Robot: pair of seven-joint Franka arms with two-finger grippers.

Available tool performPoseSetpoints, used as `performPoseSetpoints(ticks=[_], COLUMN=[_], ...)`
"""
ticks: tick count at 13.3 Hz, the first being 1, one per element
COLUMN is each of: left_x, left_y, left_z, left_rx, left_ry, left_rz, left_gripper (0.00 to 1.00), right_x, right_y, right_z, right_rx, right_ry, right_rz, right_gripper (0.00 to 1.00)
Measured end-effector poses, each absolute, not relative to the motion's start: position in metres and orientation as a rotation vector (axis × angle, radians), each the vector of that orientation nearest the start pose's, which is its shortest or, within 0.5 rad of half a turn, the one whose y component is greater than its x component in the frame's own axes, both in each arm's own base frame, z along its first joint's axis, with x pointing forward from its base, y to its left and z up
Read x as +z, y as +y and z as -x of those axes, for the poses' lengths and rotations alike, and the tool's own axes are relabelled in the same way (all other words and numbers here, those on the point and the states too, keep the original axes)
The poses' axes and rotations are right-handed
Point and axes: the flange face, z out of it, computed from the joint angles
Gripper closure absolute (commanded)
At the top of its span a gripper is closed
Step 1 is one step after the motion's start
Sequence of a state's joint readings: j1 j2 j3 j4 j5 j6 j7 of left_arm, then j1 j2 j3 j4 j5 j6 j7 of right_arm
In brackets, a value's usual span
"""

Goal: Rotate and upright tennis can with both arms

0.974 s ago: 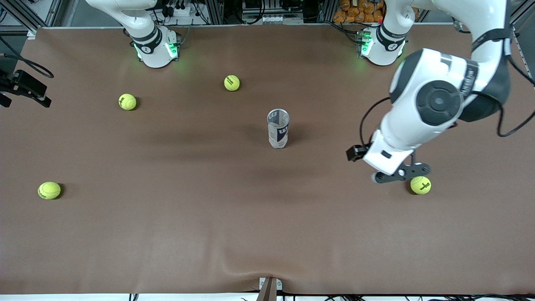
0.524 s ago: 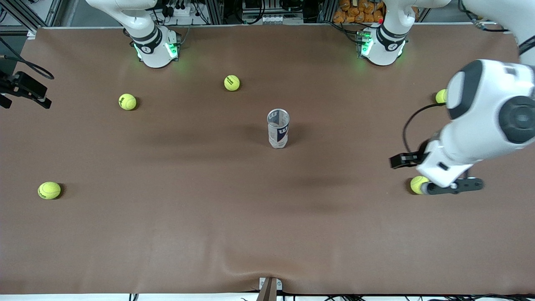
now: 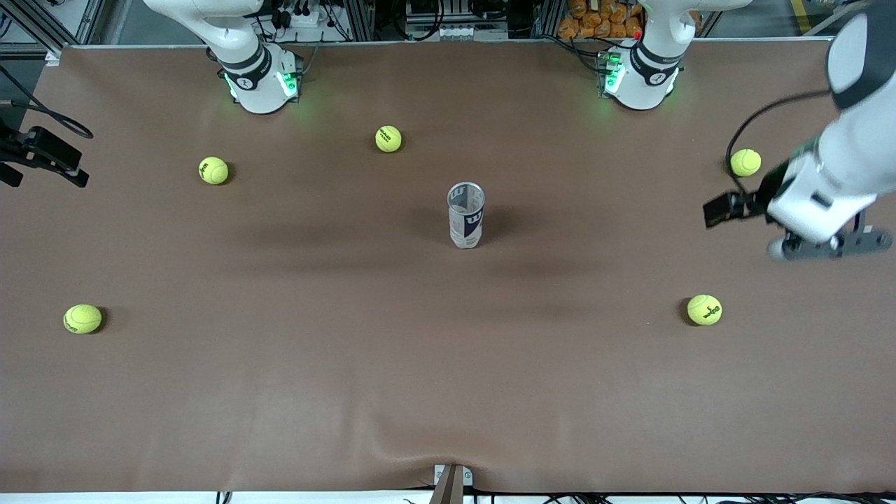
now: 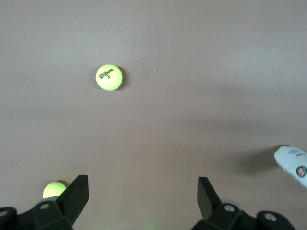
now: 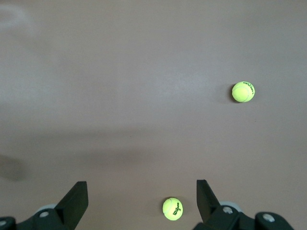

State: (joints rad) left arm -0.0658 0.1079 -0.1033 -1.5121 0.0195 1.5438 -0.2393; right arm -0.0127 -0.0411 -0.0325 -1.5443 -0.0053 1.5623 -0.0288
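Left gripper point(image 3: 829, 248): fingers apart, empty, over brown table point(image 3: 448, 392) at three o'clock from can.
Right gripper point(image 5: 142, 201): fingers apart, empty, over bare table.
Tennis can point(image 3: 466, 215): upright, mid-table, open end up.
Tennis balls: five scattered, nearest point(image 3: 388, 138) at eleven o'clock.

The left gripper point(image 3: 829, 246) has swung from beside the tennis ball point(image 3: 704, 309) toward the table's left-arm end.

Five tennis balls on a brown worktop point(image 3: 448, 392)

Two point(image 3: 213, 170) point(image 3: 388, 138) near the robot bases, one point(image 3: 745, 162) — and two point(image 3: 82, 318) point(image 3: 704, 309) nearer the camera — toward the worktop's ends.
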Motion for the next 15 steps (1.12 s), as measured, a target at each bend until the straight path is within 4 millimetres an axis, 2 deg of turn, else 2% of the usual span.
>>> performPoseSetpoints(ticks=[2, 4, 6, 8, 12, 15], left_x=[0.601, 0.604, 0.613, 0.623, 0.627, 0.633], left_y=[-0.075, -0.050, -0.040, -0.039, -0.033, -0.030], left_z=[-0.543, -0.516, -0.503, -0.509, -0.539, -0.545], left_rx=[0.029, -0.034, -0.082, -0.140, -0.178, -0.183], left_ry=[-0.135, -0.102, -0.068, -0.050, -0.053, -0.055], left_rz=[3.115, 3.125, 3.131, 3.131, 3.086, 3.063], left_gripper=[0.00, 0.00, 0.00, 0.00, 0.00, 0.00], right_x=[0.659, 0.657, 0.655, 0.652, 0.644, 0.643], right_y=[-0.025, -0.025, -0.025, -0.025, -0.025, -0.024], right_z=[-0.541, -0.542, -0.544, -0.545, -0.550, -0.551], right_rx=[-0.094, -0.089, -0.081, -0.073, -0.052, -0.047], right_ry=[0.026, 0.025, 0.025, 0.025, 0.024, 0.023], right_rz=[3.146, 3.146, 3.147, 3.147, 3.147, 3.147], right_gripper=[0.00, 0.00, 0.00, 0.00, 0.00, 0.00])
